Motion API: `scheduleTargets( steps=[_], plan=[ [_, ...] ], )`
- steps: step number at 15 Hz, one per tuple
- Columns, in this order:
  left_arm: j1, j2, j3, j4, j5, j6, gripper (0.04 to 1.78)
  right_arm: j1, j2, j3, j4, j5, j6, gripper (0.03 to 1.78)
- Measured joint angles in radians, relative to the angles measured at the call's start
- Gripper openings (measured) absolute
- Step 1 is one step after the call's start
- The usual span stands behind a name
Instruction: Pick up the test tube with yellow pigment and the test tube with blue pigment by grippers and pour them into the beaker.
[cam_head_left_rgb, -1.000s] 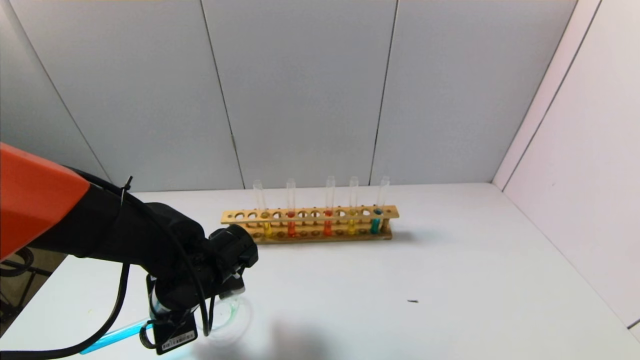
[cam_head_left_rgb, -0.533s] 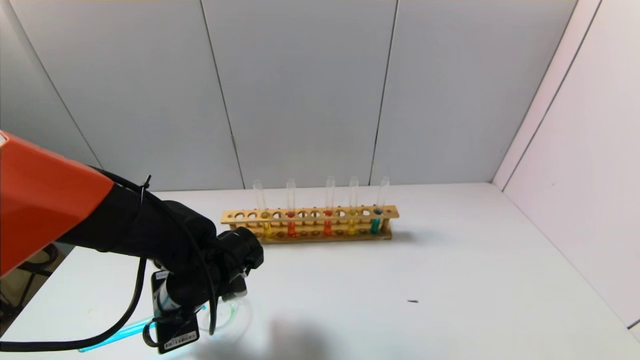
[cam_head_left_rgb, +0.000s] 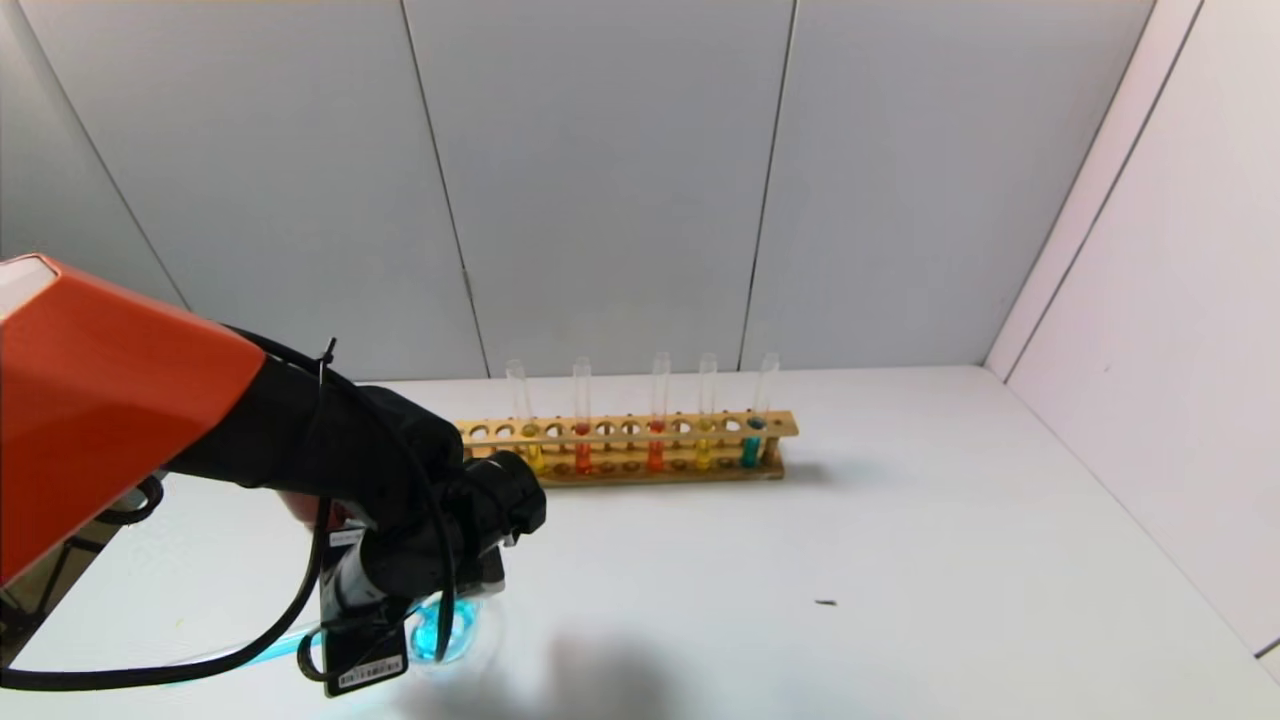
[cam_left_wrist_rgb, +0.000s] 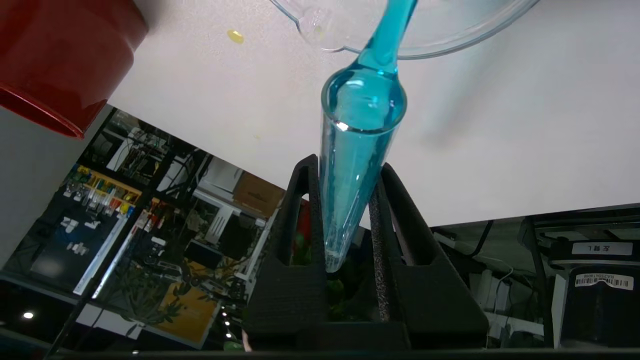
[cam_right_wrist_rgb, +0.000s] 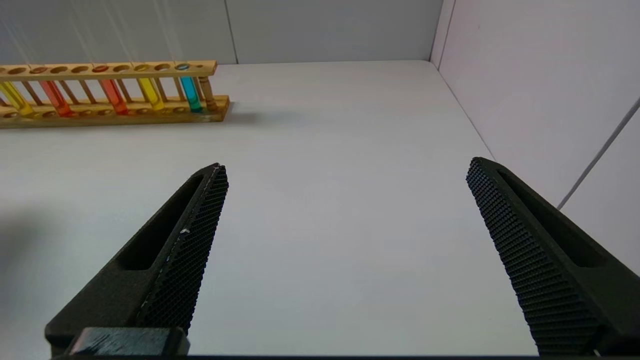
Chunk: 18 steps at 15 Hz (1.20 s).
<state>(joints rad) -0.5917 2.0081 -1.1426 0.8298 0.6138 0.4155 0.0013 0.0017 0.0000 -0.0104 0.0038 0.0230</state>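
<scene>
My left gripper (cam_left_wrist_rgb: 346, 162) is shut on the test tube with blue pigment (cam_left_wrist_rgb: 357, 200), held tilted with its mouth over the beaker (cam_left_wrist_rgb: 465, 37). A cyan stream runs from the tube into the beaker. In the head view the left gripper (cam_head_left_rgb: 405, 590) hangs over the beaker (cam_head_left_rgb: 478, 635), which holds blue liquid, near the table's front left. The tube's tail (cam_head_left_rgb: 290, 643) sticks out to the left. A test tube with yellow pigment (cam_head_left_rgb: 704, 447) stands in the wooden rack (cam_head_left_rgb: 620, 428). My right gripper (cam_right_wrist_rgb: 346, 164) is open and empty above bare table.
The rack at the back also holds a second yellow tube (cam_head_left_rgb: 533, 452), two orange-red tubes (cam_head_left_rgb: 655, 448) and a second blue tube (cam_head_left_rgb: 752, 446). A dark red cup (cam_left_wrist_rgb: 60, 55) stands close beside the beaker. The table's left edge is near the left gripper.
My left arm has shifted slightly right, tipping the blue tube further. Blue liquid now shows in the beaker, which looked clear before.
</scene>
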Motion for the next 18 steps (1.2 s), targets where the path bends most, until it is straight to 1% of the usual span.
scheduleTargets(
  steps=[6,12,16,18],
  plan=[
    [-0.009,0.039,-0.052,0.069,0.031,-0.001,0.32,0.0,0.0,0.0,0.0,0.0,0.0,1.74],
    [-0.029,0.086,-0.076,0.102,0.051,-0.003,0.32,0.0,0.0,0.0,0.0,0.0,0.0,1.74],
    [-0.046,0.126,-0.121,0.147,0.056,-0.005,0.32,0.0,0.0,0.0,0.0,0.0,0.0,1.74],
    [-0.048,0.14,-0.127,0.149,0.056,-0.005,0.32,0.0,0.0,0.0,0.0,0.0,0.0,1.74]
  ],
)
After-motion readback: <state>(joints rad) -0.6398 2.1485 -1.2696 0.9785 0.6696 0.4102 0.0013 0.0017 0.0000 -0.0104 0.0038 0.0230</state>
